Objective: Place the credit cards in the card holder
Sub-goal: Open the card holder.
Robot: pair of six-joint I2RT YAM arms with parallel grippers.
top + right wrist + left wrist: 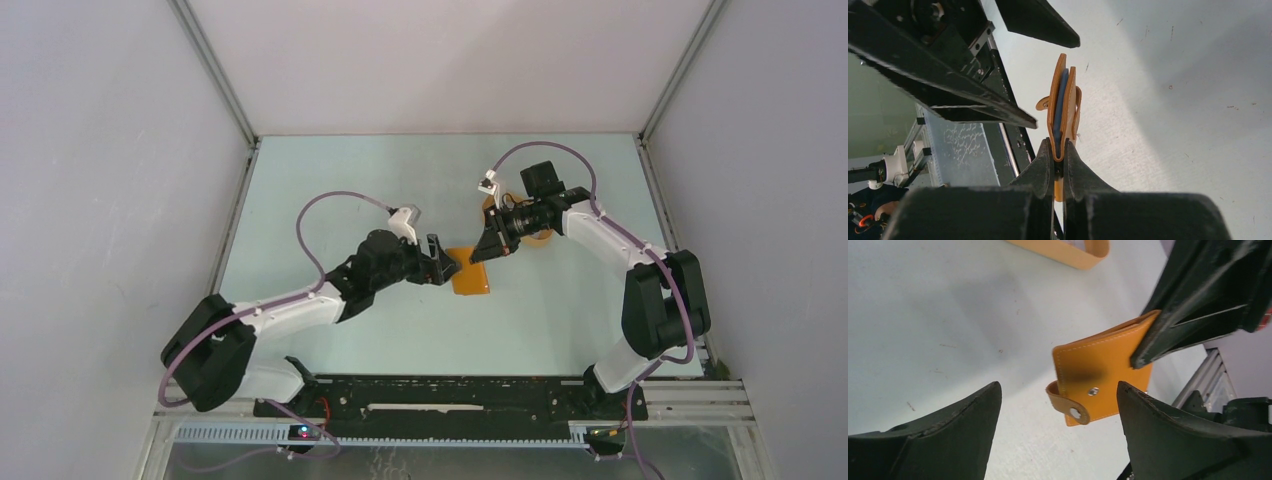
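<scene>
The card holder [470, 273], an orange-brown folded wallet, hangs at the table's middle, pinched at one corner by my right gripper [483, 250]. The right wrist view has the holder [1060, 95] edge-on, with the right gripper [1059, 150] shut on its lower end. A bluish credit card [1062, 105] sits between the holder's two leaves. In the left wrist view the holder's [1100, 372] closing tab curls round unfastened, beside the bare snap button. My left gripper [1059, 385] stands open just short of the holder, touching nothing. Other credit cards are out of view.
An oval orange rimmed tray [1073, 252] lies on the pale table beyond the holder, partly behind the right arm [600, 235] in the top view. White walls enclose the table. A metal rail [450, 405] with both arm bases runs along the near edge.
</scene>
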